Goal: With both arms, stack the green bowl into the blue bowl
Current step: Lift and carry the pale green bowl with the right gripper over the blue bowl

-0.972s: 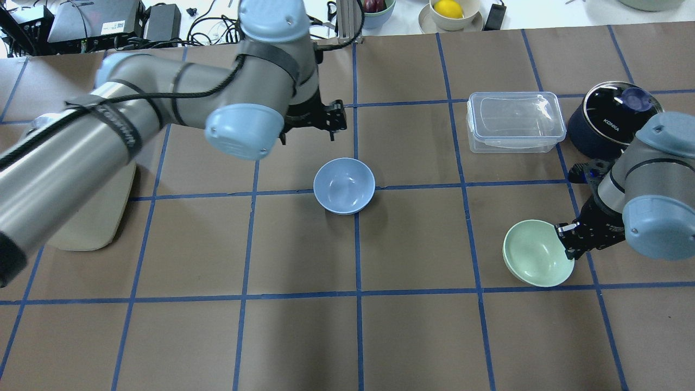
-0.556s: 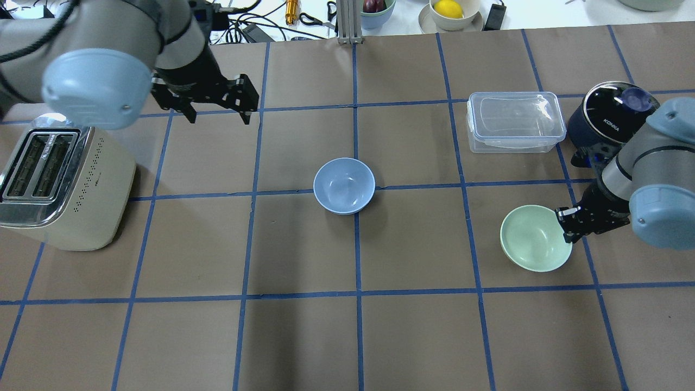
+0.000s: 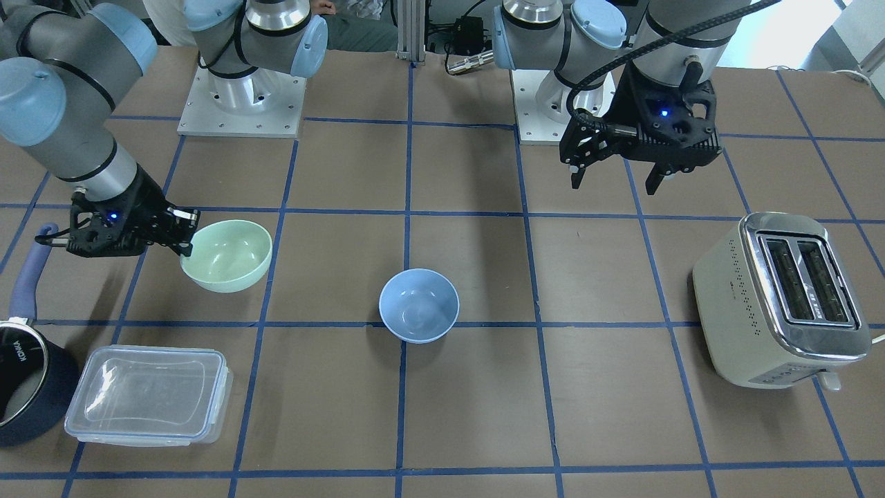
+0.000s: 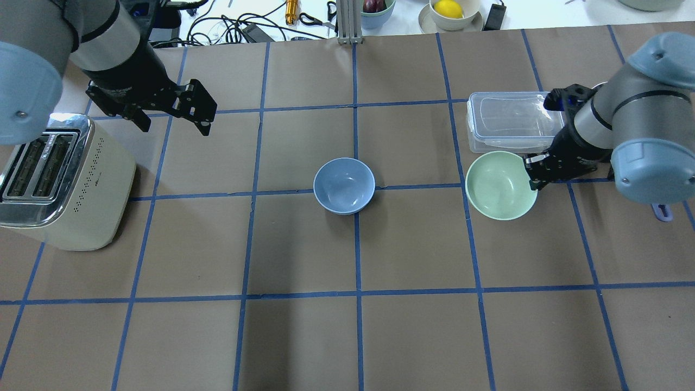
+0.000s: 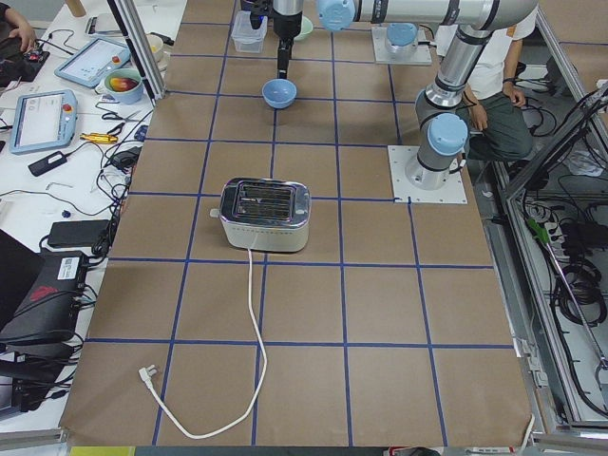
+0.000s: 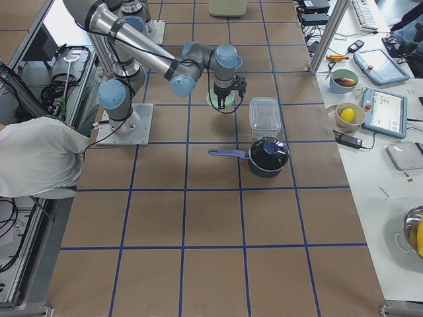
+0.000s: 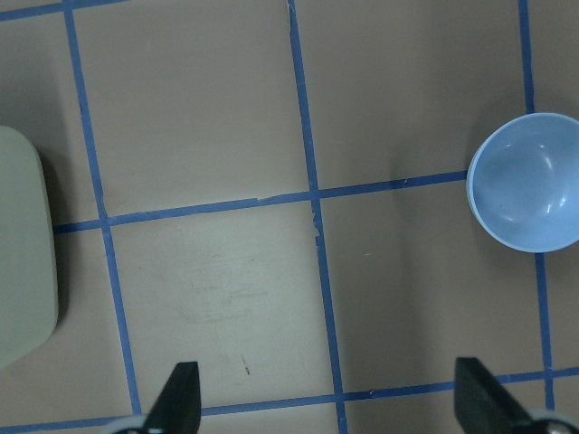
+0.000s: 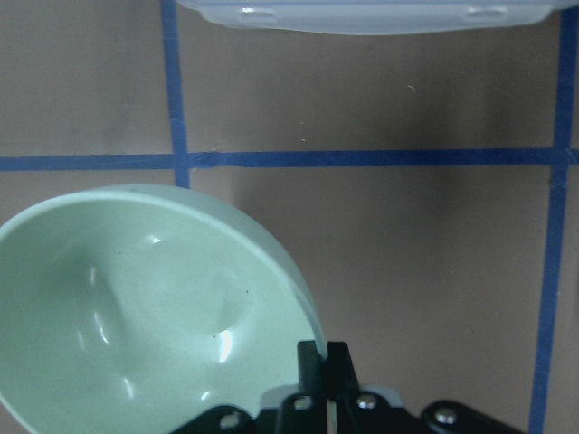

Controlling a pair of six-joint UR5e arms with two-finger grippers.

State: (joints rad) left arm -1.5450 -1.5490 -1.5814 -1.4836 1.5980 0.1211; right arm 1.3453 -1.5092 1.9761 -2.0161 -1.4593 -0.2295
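The green bowl (image 4: 499,185) hangs by its rim from my right gripper (image 4: 533,171), which is shut on it a little above the table, right of the blue bowl and just in front of a clear container. It also shows in the front view (image 3: 227,255) and the right wrist view (image 8: 136,298). The blue bowl (image 4: 344,185) stands upright and empty at the table's middle, also in the left wrist view (image 7: 529,181). My left gripper (image 4: 175,127) is open and empty, high over the table between the toaster and the blue bowl; it also shows in the front view (image 3: 613,185).
A cream toaster (image 4: 59,179) stands at the left. A lidded clear container (image 4: 513,122) lies just behind the green bowl. A navy saucepan (image 3: 21,377) with a blue handle stands beside it, mostly hidden by my right arm in the overhead view.
My right gripper has carried the green bowl away from the near side and inward, up to the clear container. My left arm has swung left, away from above the blue bowl, uncovering the toaster.
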